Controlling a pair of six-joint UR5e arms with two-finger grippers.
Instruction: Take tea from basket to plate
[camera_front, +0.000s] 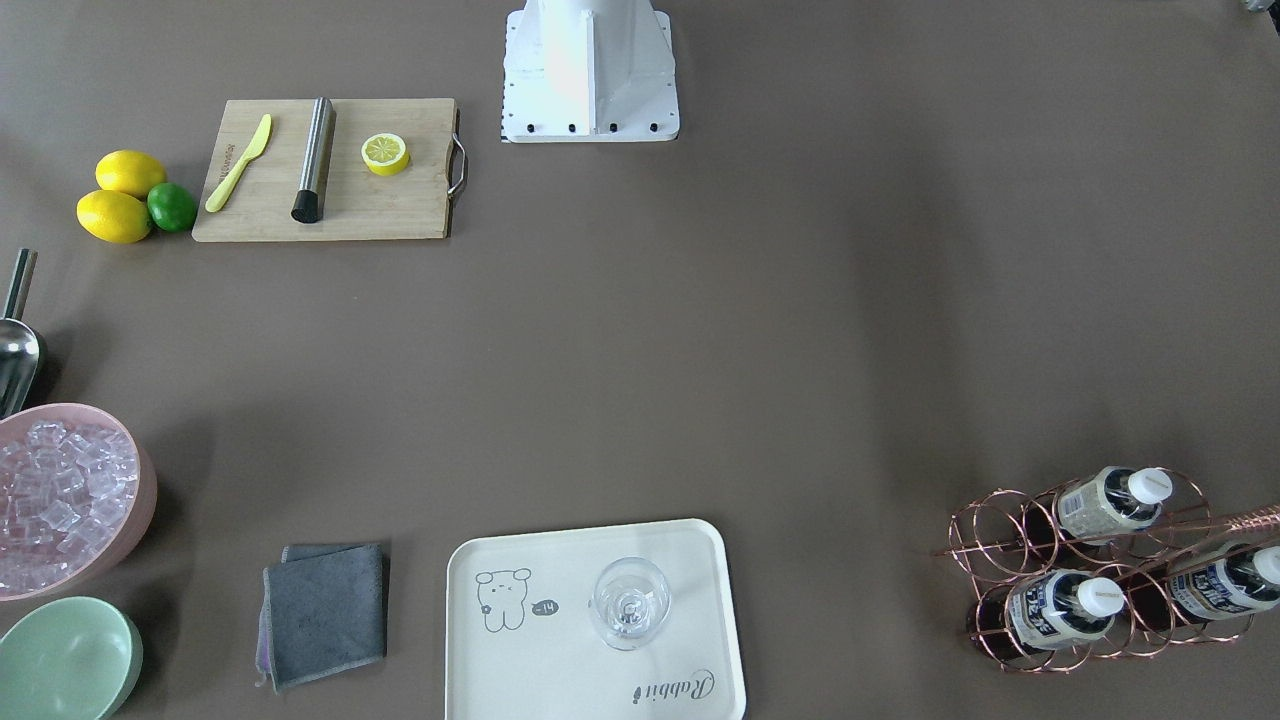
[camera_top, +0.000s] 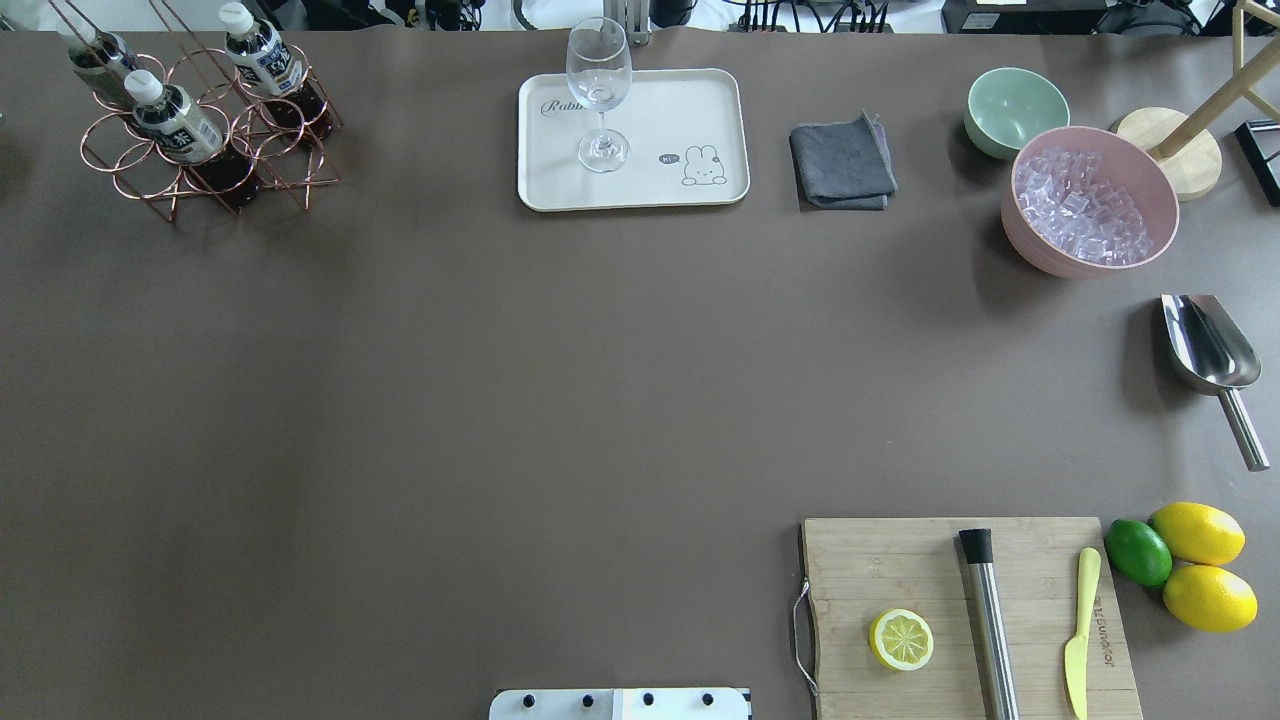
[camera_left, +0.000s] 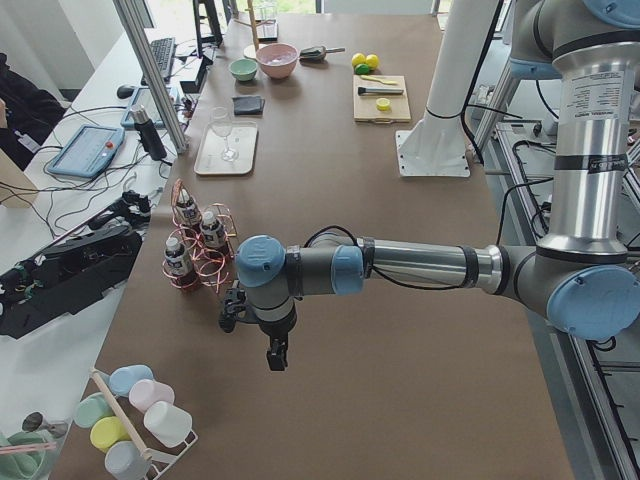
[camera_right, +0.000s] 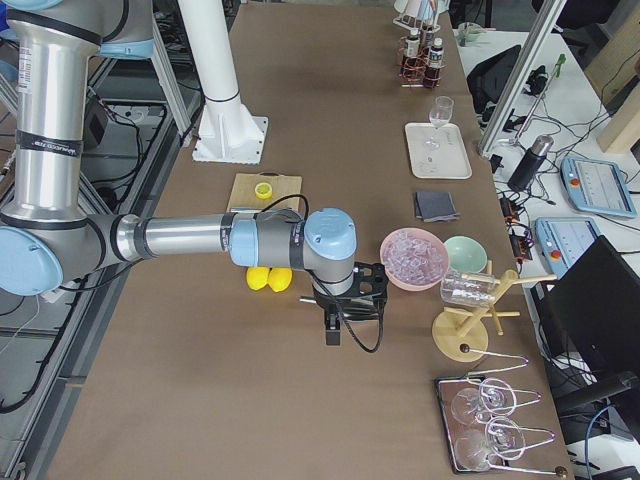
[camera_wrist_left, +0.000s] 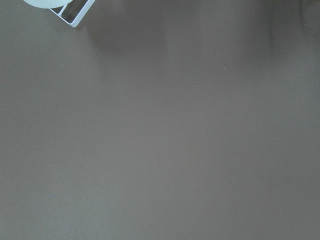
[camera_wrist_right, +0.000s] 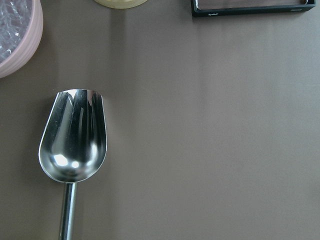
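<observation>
Brown table (camera_top: 500, 400) beside cluttered desks (camera_left: 100, 185); 3 teas (camera_front: 1100, 503) in basket (camera_front: 990, 547) (both arms' jaws: cannot tell).

The silver-and-blue left arm (camera_left: 420, 265) stretches out level, its black two-finger left gripper (camera_left: 275, 355) pointing down. The right arm (camera_right: 190, 240) is posed likewise, right gripper (camera_right: 333, 330) down; the finger spacing can't be judged.

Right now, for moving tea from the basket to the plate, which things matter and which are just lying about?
For the job: tea bottles, basket, plate.
Lying about: glass on the plate, cloth, ice bowl, green bowl, scoop, cutting board, lemons, lime.
</observation>
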